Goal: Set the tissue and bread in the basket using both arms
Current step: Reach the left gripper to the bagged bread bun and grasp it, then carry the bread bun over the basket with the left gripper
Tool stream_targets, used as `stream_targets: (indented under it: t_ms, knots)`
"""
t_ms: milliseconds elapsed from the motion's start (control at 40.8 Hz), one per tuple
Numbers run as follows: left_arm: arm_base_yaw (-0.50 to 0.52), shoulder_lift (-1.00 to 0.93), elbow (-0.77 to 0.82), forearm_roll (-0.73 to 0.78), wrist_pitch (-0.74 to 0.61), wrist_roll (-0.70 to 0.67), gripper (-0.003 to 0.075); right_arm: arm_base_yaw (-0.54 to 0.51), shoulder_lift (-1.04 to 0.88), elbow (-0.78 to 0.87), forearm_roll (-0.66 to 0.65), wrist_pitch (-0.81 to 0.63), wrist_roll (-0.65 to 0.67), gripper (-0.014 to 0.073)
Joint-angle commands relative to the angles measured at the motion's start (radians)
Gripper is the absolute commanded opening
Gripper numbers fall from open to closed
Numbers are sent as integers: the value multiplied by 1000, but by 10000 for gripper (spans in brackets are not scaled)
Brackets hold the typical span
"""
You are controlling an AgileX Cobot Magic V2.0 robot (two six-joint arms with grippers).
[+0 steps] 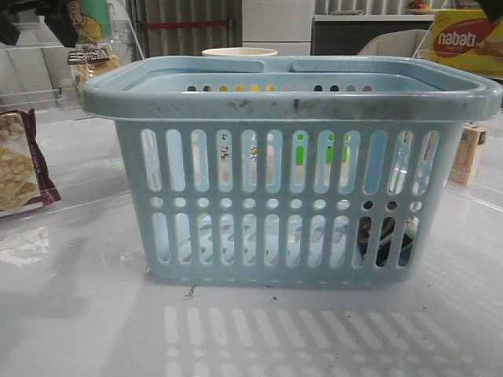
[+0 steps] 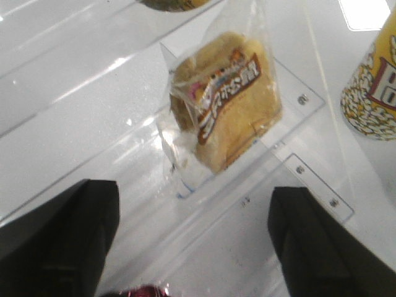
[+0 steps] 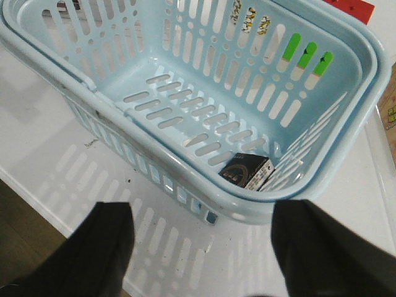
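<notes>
The light-blue basket (image 1: 291, 196) stands in the middle of the table. The dark tissue pack (image 3: 247, 171) lies inside it in a bottom corner and shows as a dark patch through the slots in the front view (image 1: 379, 239). The bread (image 2: 229, 99) in its clear wrap lies on a clear acrylic shelf, also at the far left in the front view (image 1: 93, 64). My left gripper (image 2: 195, 241) is open and empty, a short way from the bread. My right gripper (image 3: 201, 247) is open and empty over the table, just outside the basket's rim (image 3: 185, 167).
A maroon-edged cracker packet (image 1: 20, 169) lies at the left. A small tan carton (image 1: 465, 153) stands to the right of the basket, with a yellow wafer box (image 1: 464, 39) behind it. A popcorn cup (image 2: 374, 80) stands beside the bread's shelf. The table edge (image 3: 31, 198) is near my right gripper.
</notes>
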Motion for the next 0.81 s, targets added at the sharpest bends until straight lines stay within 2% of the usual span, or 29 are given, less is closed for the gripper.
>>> stream_targets:
  t_ms: [0, 367, 784]
  knots:
    - [1, 10, -76, -17, -131, -10, 502, -1, -5, -27, -17, -69, -7, 571]
    - [1, 130, -97, -17, -394, -10, 405, -1, -5, -27, -17, -69, -7, 571]
    - [-2, 112, -97, -37, -394, -10, 151, -1, -5, -27, -17, -69, -7, 571]
